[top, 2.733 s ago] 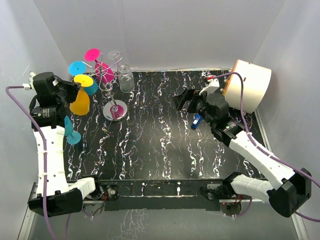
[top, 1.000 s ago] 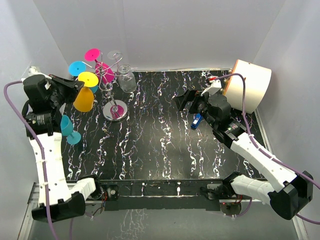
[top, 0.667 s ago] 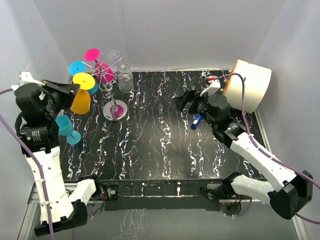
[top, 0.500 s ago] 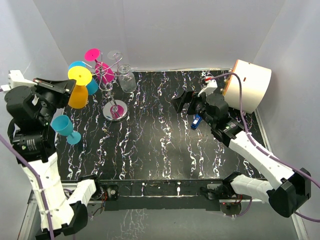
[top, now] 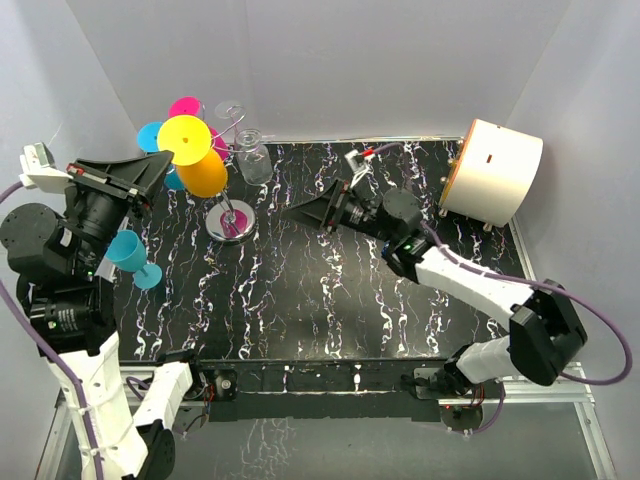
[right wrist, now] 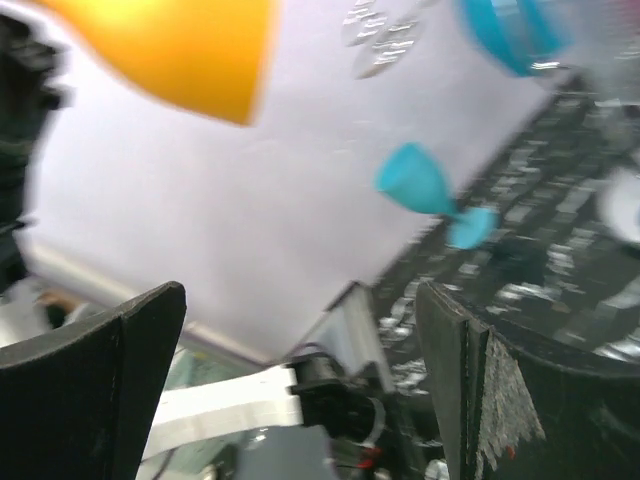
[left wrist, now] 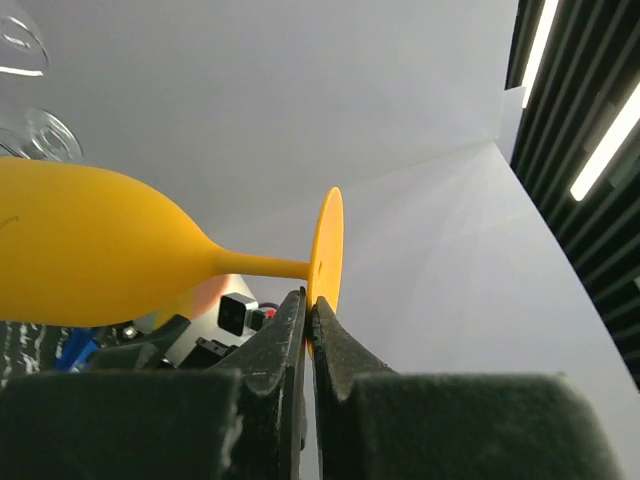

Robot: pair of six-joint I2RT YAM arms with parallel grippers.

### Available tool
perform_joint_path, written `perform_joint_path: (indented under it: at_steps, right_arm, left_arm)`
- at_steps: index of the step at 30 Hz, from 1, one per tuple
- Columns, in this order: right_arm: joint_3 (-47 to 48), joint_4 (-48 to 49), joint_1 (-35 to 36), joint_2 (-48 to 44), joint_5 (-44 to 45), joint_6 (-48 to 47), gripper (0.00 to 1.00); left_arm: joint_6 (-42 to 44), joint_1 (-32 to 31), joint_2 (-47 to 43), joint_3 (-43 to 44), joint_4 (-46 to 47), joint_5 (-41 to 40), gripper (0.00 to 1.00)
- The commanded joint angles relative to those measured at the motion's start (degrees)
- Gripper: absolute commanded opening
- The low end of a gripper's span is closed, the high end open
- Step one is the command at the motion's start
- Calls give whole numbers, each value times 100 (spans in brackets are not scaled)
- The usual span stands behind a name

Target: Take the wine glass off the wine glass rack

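Observation:
A yellow wine glass [top: 203,172] hangs in the air over the left side of the wine glass rack [top: 231,222], a silver wire stand on a shiny disc base. My left gripper [top: 163,162] is shut on the rim of the glass's round foot [left wrist: 327,245]. The bowl [left wrist: 90,268] hangs down below the foot, and no wire shows round the stem. A pink glass [top: 185,105], a blue one [top: 150,135] and a clear one [top: 250,155] hang on the rack. My right gripper [top: 293,210] points left toward the rack, open and empty [right wrist: 300,385].
A teal wine glass [top: 130,253] stands on the black marbled table left of the rack, also visible in the right wrist view [right wrist: 425,188]. A white drum-shaped box [top: 495,170] sits at the back right. White walls close in on the left, back and right.
My left arm has risen and carried the yellow glass up and to the right, off its place on the rack. My right arm has swung left toward the rack, still open.

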Motion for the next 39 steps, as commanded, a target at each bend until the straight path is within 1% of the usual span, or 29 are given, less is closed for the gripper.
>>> perform_joint_path:
  at_steps: [1, 5, 9, 10, 13, 16, 22, 26, 28, 29, 31, 35, 36, 39]
  right_arm:
    - [468, 2938, 696, 451, -303, 1283, 98]
    - [709, 3758, 1224, 960, 312, 1558, 98]
    - [719, 4439, 1315, 1313, 832, 1697, 86]
    - [711, 4476, 1311, 1343, 972, 1693, 85]
    - [602, 4449, 1315, 1316, 1317, 1516, 85]
    - [390, 3994, 1298, 1115, 1671, 1286, 86]
    - [-41, 3642, 1033, 715, 2031, 985, 88]
    - [363, 3476, 885, 745, 1791, 868, 87]
    - [586, 3487, 882, 823, 1598, 795, 85]
    - [683, 3558, 878, 875, 1450, 809, 83]
    - [768, 3847, 876, 974, 1237, 908, 75]
    - [674, 4768, 876, 1111, 1156, 1455, 59]
    - [655, 5007, 876, 1159, 1157, 1685, 53]
    - [618, 5784, 869, 1326, 1149, 2240, 30]
  left_arm:
    - [-1248, -67, -84, -657, 1215, 743, 0]
    - [-2536, -95, -123, -1532, 2803, 1104, 0]
    - [-3601, -130, -182, -2332, 4140, 1179, 0]
    - [-3758, -138, -198, -2441, 4313, 1170, 0]
    - [-3702, -164, -252, -2480, 4174, 1143, 0]
    - [-3583, -193, -252, -2398, 3987, 1134, 0]
    - [-3532, -325, -234, -2415, 3914, 1149, 0]
    - [-3649, -438, -253, -2607, 4105, 1171, 0]
    - [-3726, -467, -244, -2715, 4247, 1202, 0]
    - [-3747, -470, -249, -2759, 4276, 1216, 0]
    - [-3802, -488, -265, -2852, 4354, 1224, 0]
    - [-3901, -530, -277, -3045, 4564, 1232, 0]
    - [-3927, -543, -284, -3099, 4604, 1242, 0]
    - [-3987, -579, -294, -3274, 4711, 1247, 0]
